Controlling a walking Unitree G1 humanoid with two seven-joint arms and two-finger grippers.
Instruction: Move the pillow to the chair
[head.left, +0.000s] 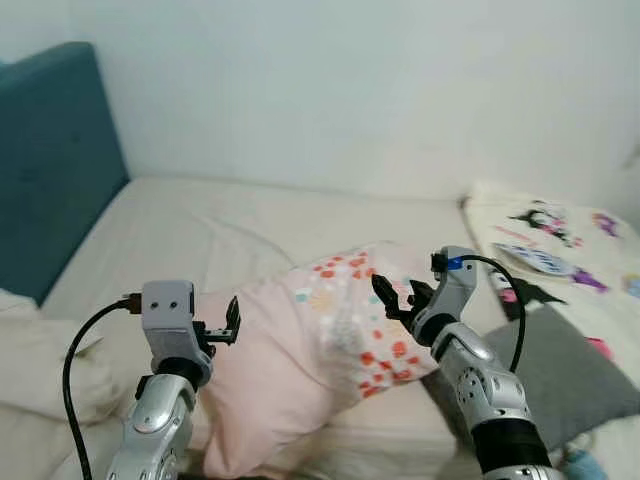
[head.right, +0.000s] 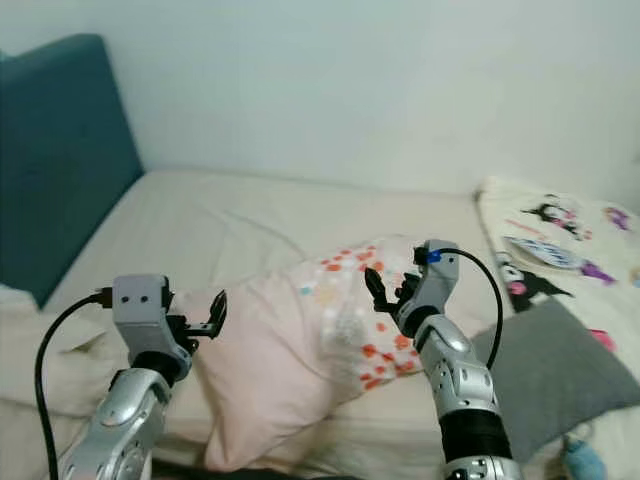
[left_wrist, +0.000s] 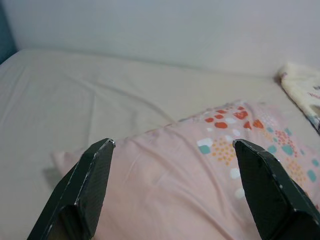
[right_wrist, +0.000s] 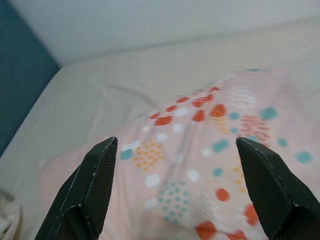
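Head view: I see the pink pillow (head.left: 320, 350) on the bed (head.left: 230, 230), my left gripper (head.left: 228, 325) at its near-left end, my right gripper (head.left: 392, 296) over its patterned end. Left wrist: fingers (left_wrist: 87, 185) spread wide, holding nothing, pillow just beyond. Right wrist: fingers (right_wrist: 90, 185) equally wide, empty above the dots. I judge we're mid-approach; next, I press in and close on both ends.

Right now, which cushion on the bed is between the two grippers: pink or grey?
The pink pillow with red and teal dots. The left gripper and right gripper flank it, both open. The plain grey cushion lies off to the right.
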